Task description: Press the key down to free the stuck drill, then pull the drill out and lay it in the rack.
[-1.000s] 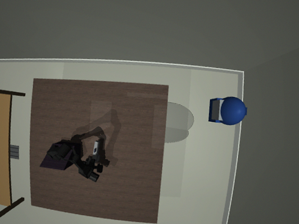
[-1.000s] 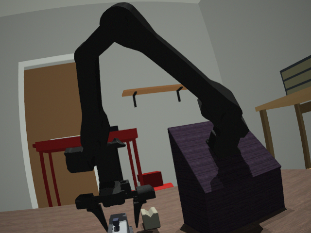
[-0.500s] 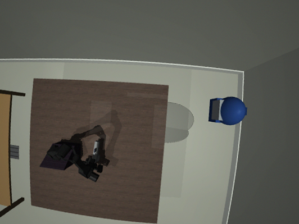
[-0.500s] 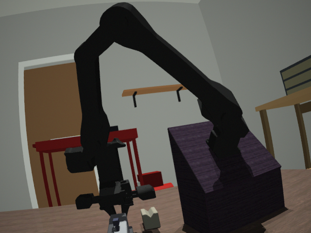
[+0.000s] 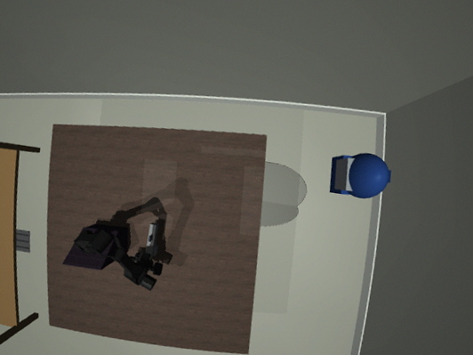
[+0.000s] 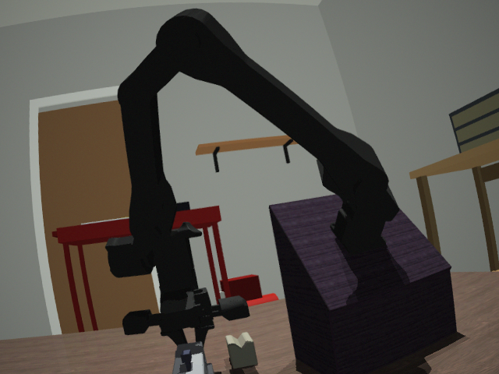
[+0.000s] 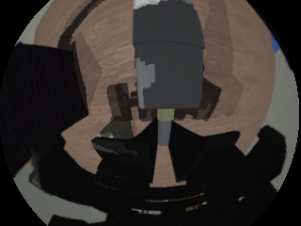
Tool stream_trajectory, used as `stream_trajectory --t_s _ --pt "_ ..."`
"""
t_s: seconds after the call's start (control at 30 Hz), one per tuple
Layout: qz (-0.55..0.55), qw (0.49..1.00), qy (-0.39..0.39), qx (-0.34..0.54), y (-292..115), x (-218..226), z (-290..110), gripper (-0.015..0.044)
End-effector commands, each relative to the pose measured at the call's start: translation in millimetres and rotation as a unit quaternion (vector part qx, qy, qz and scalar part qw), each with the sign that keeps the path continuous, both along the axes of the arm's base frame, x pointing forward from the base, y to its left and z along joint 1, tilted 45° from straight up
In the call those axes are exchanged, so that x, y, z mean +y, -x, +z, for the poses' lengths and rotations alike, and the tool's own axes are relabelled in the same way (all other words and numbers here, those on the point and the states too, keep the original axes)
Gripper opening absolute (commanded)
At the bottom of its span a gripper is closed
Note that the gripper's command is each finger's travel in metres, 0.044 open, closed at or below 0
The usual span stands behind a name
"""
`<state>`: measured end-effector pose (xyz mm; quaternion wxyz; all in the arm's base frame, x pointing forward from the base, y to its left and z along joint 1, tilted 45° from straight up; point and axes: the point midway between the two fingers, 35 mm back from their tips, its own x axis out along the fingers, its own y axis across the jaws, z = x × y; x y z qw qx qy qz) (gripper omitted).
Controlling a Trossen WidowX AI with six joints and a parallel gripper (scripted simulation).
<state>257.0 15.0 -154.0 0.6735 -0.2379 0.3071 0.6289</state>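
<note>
The holder [image 5: 152, 230] [image 6: 196, 363] [image 7: 176, 71] is a white and dark grey block on the table. A small dark blue key [image 5: 150, 238] [image 6: 185, 354] shows on its top. The drill [image 7: 164, 137] is a thin grey shank with a yellowish band, sticking out of the holder's dark end in the wrist view; the rest is hidden inside. My gripper [image 6: 192, 341] [image 7: 161, 120] points down at that end and is shut on the drill's shank. The rack [image 6: 242, 353] [image 7: 118, 129] is a pale block with V notches, standing beside the gripper.
The dark purple wedge-shaped base [image 5: 87, 258] [image 6: 310, 338] [image 7: 38, 89] carries the arm and stands near the rack. All stand on the brown wooden table [image 5: 189, 302]. A blue chair-like object [image 5: 367, 176] stands beyond the table's edge.
</note>
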Motion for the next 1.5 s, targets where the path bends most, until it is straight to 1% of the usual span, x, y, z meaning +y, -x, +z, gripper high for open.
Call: stream_trajectory --t_s 0.0,0.7,1.27,1.47 --pt "-0.002 1.0 0.001 0.001 0.3 -5.5 -4.0 0.0" --pt "-0.002 1.0 0.002 0.0 3.3 -27.9 -24.2 0.0" --pt "-0.002 1.0 0.001 0.0 3.7 -19.1 -19.9 0.044" --pt "-0.002 1.0 0.001 0.0 3.5 -16.3 -19.2 0.044"
